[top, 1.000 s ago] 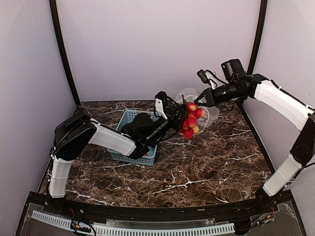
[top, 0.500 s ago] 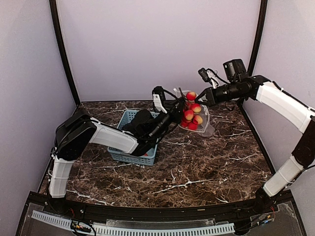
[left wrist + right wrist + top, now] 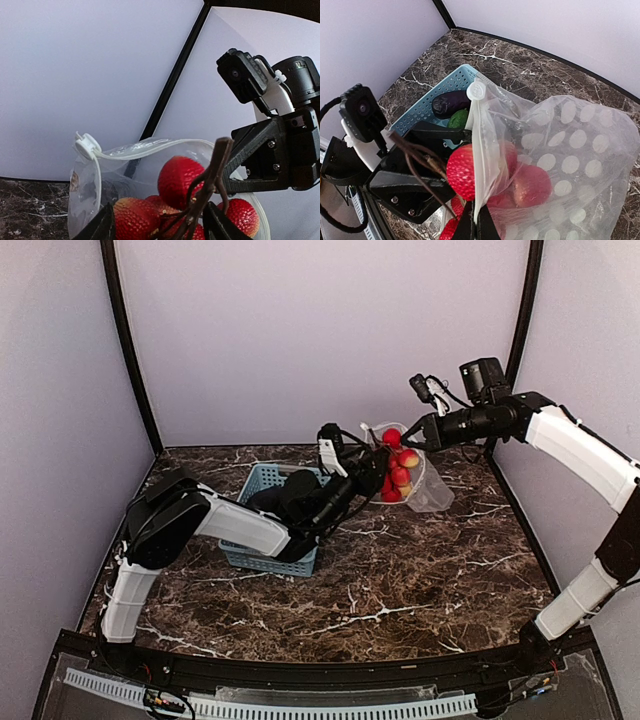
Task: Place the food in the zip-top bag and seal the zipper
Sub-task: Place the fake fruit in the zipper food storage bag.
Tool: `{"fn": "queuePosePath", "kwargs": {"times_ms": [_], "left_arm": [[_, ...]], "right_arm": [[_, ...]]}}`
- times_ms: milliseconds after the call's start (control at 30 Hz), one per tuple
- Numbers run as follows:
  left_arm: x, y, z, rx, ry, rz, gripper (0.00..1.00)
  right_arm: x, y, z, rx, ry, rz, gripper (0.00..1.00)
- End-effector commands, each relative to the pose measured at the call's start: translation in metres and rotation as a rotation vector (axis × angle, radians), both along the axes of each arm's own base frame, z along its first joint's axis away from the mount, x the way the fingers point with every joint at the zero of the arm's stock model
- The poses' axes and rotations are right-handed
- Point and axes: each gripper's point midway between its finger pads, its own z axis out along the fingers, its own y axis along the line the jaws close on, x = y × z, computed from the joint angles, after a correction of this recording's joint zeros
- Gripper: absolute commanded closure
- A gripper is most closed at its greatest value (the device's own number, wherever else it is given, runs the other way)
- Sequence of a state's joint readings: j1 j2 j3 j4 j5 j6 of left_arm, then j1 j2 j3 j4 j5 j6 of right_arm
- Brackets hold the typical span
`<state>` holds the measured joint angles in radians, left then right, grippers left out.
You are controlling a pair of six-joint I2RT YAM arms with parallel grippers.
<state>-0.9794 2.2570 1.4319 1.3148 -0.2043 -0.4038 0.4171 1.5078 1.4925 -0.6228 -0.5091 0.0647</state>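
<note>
The zip-top bag [image 3: 432,490] hangs clear and dotted above the table's far side. My right gripper [image 3: 413,437] is shut on its mouth edge, pinching the whitish zipper [image 3: 479,145] below the slider [image 3: 476,91]. The bunch of red lychees [image 3: 397,465] sits in the bag's mouth, some fruit behind the plastic [image 3: 532,185] and one outside the rim [image 3: 462,172]. My left gripper [image 3: 372,472] is at the mouth, open, with the bunch's brown stems [image 3: 212,175] loose between its fingers [image 3: 105,227]. Eggplant [image 3: 451,102] and green pepper [image 3: 459,119] lie in the basket.
The light-blue slotted basket [image 3: 258,476] stands on the dark marble table under my left forearm. Purple walls with black corner posts close in the back and sides. The two grippers are nearly touching at the bag's mouth.
The left gripper barely moved, and its jaws have opened. The right gripper rose slightly, lifting the bag with it.
</note>
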Motion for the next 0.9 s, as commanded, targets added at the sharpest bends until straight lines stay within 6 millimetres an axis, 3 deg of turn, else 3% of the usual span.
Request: {"fn": "queuePosePath", "kwargs": {"times_ms": [0,100,333,367,400,667,767,867], "left_arm": [[-0.034,0.012,0.091,-0.092,-0.192,-0.059,0.41],[-0.041,0.007,0.107,-0.035,-0.211,-0.093,0.33],[-0.052,0.03,0.136,0.098,-0.238,-0.023,0.22],[-0.049,0.027,0.128,0.151,-0.212,-0.023,0.21],[-0.049,0.031,0.133,0.16,-0.203,-0.016,0.2],[-0.032,0.014,0.068,0.328,-0.074,-0.014,0.18],[-0.025,0.009,0.057,0.349,-0.051,-0.003,0.02],[-0.021,0.009,0.053,0.367,-0.032,0.01,0.01]], "right_arm": [[0.011,-0.008,0.019,0.035,-0.042,-0.035,1.0],[0.013,-0.008,0.017,0.043,-0.029,-0.031,1.0],[0.013,-0.009,0.015,0.052,-0.029,-0.018,1.0],[0.013,-0.007,0.013,0.059,-0.021,-0.008,1.0],[0.012,-0.005,0.012,0.069,-0.017,0.004,1.0],[0.01,0.007,0.012,0.128,0.01,0.067,1.0],[0.007,0.007,0.014,0.137,0.016,0.074,1.0],[0.009,0.005,0.014,0.127,0.009,0.058,1.0]]}}
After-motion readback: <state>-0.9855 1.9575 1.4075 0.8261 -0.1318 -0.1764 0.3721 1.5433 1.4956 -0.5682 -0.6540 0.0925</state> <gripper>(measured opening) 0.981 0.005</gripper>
